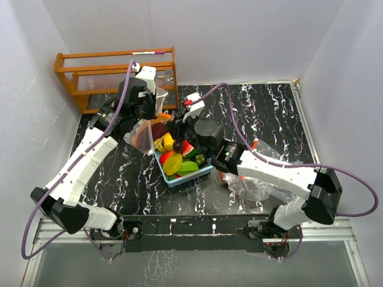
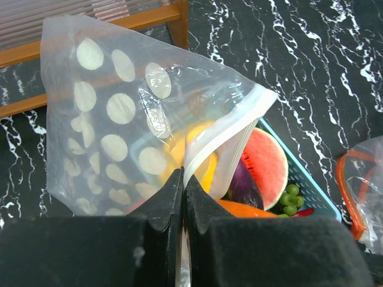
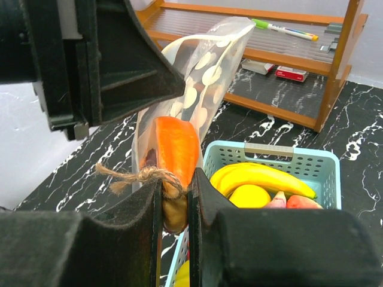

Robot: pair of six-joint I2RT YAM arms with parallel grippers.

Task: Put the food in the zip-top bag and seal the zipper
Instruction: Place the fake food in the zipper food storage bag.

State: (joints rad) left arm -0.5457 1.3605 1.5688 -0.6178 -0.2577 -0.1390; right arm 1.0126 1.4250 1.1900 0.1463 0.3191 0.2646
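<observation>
Left gripper (image 2: 182, 179) clamped tight on bag (image 2: 114, 113) edge. Right gripper (image 3: 175, 200) pinching orange piece (image 3: 176, 146) just beside bag – basket (image 3: 242, 158) at bag's 4 o'clock

A black marble table (image 1: 269, 113) with white veins stands between white walls (image 1: 239, 36). At its far left corner sits a wooden rack (image 1: 108, 55). A pen (image 1: 149, 53) lies on the rack's top shelf, and a small red box (image 3: 291, 73) on the lower one. A light-blue basket (image 1: 188, 178) stands mid-table. Toward the near right lies a crumpled clear bag (image 1: 254, 186) with an orange-red edge.
</observation>
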